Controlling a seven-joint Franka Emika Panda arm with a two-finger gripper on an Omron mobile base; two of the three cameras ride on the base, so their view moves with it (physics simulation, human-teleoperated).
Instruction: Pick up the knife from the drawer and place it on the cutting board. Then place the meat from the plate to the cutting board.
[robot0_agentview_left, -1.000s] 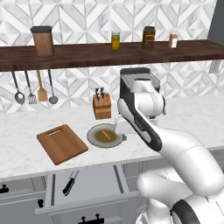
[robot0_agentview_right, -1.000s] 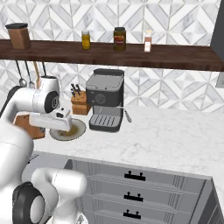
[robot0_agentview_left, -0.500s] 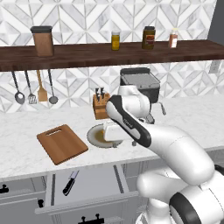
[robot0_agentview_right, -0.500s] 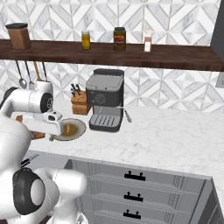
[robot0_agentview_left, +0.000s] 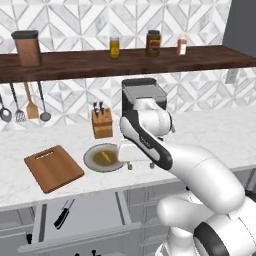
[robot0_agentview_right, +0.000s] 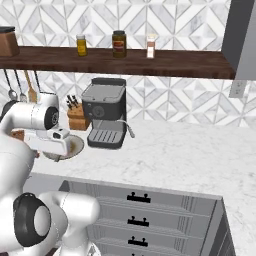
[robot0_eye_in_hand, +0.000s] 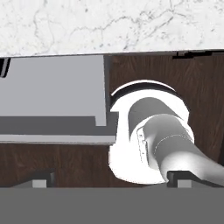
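The drawer (robot0_agentview_left: 92, 210) stands pulled out below the counter, and the black-handled knife (robot0_agentview_left: 64, 214) lies in its left part. On the counter the reddish-brown cutting board (robot0_agentview_left: 54, 168) lies at the left. Beside it is the olive plate (robot0_agentview_left: 95, 161) (robot0_agentview_right: 76, 146) with the small orange meat (robot0_agentview_left: 105, 156) on it. My gripper (robot0_agentview_left: 141, 166) (robot0_agentview_right: 48, 156) hangs open just right of the plate, near the counter's front edge, fingers pointing down and holding nothing. In the hand view the gripper (robot0_eye_in_hand: 109, 178) looks down past the counter edge at the drawer (robot0_eye_in_hand: 52, 98).
A wooden knife block (robot0_agentview_left: 102, 123) and a black coffee machine (robot0_agentview_left: 142, 92) (robot0_agentview_right: 105, 117) stand at the back by the wall. Utensils (robot0_agentview_left: 31, 102) hang at the left under a shelf (robot0_agentview_left: 125, 60) with jars. Closed drawers (robot0_agentview_right: 137, 197) fill the cabinet to the right.
The hand has shifted only slightly, staying low beside the plate. Its jaws stayed open.
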